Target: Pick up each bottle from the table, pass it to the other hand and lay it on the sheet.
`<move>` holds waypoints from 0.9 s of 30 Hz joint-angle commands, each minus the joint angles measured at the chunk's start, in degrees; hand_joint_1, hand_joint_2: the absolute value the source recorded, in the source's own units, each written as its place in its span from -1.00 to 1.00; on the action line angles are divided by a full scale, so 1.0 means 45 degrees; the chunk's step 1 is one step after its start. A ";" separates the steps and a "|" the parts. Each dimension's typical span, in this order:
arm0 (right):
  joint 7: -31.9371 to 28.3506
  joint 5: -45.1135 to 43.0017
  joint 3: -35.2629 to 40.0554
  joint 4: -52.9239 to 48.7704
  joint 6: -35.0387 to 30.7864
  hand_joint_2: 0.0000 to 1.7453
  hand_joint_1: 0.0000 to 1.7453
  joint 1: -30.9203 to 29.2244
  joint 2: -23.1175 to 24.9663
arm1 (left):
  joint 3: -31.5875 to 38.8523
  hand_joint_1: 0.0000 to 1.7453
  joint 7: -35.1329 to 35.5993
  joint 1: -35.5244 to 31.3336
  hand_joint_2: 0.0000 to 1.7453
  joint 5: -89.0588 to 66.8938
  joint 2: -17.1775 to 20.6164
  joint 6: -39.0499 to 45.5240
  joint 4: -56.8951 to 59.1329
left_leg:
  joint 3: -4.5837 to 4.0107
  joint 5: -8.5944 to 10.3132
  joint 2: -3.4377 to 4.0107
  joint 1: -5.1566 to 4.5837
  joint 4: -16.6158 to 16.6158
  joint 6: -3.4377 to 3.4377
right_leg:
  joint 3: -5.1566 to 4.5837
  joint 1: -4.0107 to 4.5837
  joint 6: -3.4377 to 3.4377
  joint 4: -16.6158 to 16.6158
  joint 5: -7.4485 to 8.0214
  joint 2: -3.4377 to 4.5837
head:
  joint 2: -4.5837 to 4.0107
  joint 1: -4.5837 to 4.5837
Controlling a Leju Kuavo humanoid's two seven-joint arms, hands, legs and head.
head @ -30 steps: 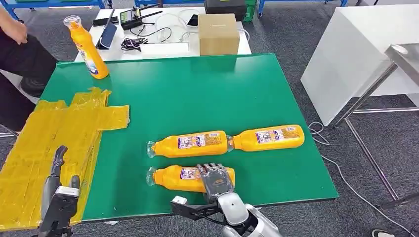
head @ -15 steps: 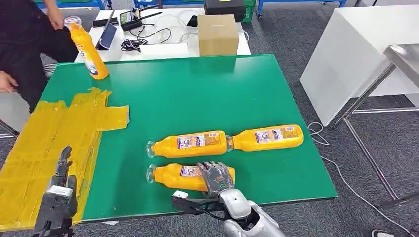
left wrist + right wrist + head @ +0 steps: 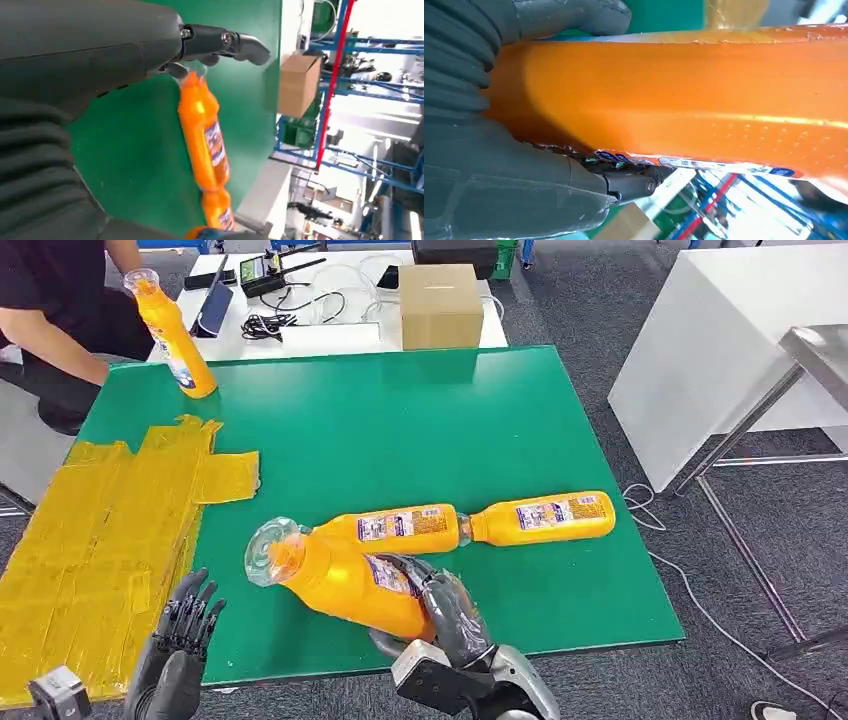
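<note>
Newly lifted orange bottle [image 3: 340,580], clear-capped

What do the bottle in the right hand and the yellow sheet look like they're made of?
Held bottle: seemingly glossy orange plastic, given its sheen and clear neck, gripped by the right robot hand.
Yellow sheet: probably thin plastic film or tape strips; it looks wrinkled, shiny and patchy-edged.

The right hand [image 3: 445,608] covers the base of the lifted bottle [image 3: 340,580], and that bottle hides the left end of the lying bottle [image 3: 395,527] behind it. The person [image 3: 60,300] is cut off at the top-left edge. The labels are too small to read.
</note>
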 commanded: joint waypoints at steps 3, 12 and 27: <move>0.1110 0.0142 -0.0043 0.1941 -0.0638 1.00 1.00 -0.2056 0.0867 | -0.1954 -1.00 -0.0089 -0.0614 1.00 0.0135 0.0585 0.0747 0.0114 | 0.0019 0.0010 0.0034 0.0004 -0.0009 -0.0017 | 0.0010 0.0004 -0.0004 -0.0006 0.0019 0.0035 | 0.0000 0.0000; 0.1642 0.0181 0.0605 0.5069 -0.0421 1.00 1.00 -0.3887 0.1925 | -0.2579 -1.00 0.0039 -0.1409 1.00 0.0459 0.0809 0.0826 0.0569 | 0.0047 0.0016 0.0041 0.0012 -0.0020 -0.0026 | 0.0040 0.0010 -0.0008 -0.0014 0.0020 0.0043 | 0.0000 0.0000; 0.2373 0.2790 0.2685 0.5736 -0.1238 1.00 1.00 -0.5014 0.2364 | -0.1879 -1.00 0.0388 -0.1818 1.00 0.1545 0.0514 0.1210 0.0810 | 0.0012 0.0017 0.0030 0.0007 -0.0012 -0.0022 | 0.0010 0.0006 -0.0007 0.0001 0.0014 0.0036 | 0.0000 0.0000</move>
